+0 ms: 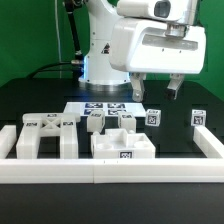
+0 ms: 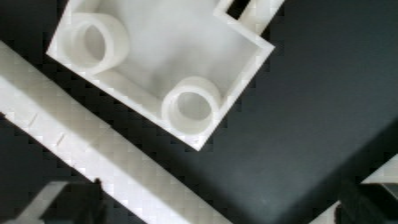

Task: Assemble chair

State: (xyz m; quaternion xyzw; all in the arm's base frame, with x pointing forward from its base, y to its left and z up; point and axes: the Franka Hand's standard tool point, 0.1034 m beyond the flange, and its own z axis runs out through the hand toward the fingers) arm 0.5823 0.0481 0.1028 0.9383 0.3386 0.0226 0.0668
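- The fingers (image 1: pixel 135 90) are spread wide with nothing between them. They hang in the upper right of the exterior view, clear above the black bench (image 1: pixel 40 100).
- The loose chair parts all lie lower in the frame, and none touches the fingers.
- One small post (image 1: pixel 152 117) stands just under the gap between the fingers, and a second post (image 1: pixel 197 118) stands near the right edge.
- A legged frame (image 1: pixel 40 135) sits at lower left.
- A blocky piece (image 1: pixel 120 146) sits at lower centre, near the long border rail (image 1: pixel 110 172).
- The marker board (image 1: pixel 100 107) lies flat behind the parts, at centre.
- The white arm (image 1: pixel 150 45) comes down from the top of the frame, its wrist aiming the fingers straight down at the bench.
- The wrist view looks down on a flat white slab (image 2: pixel 169 60) with two round sockets, close beside the rail (image 2: pixel 71 140). The fingers cannot be made out clearly in that view.
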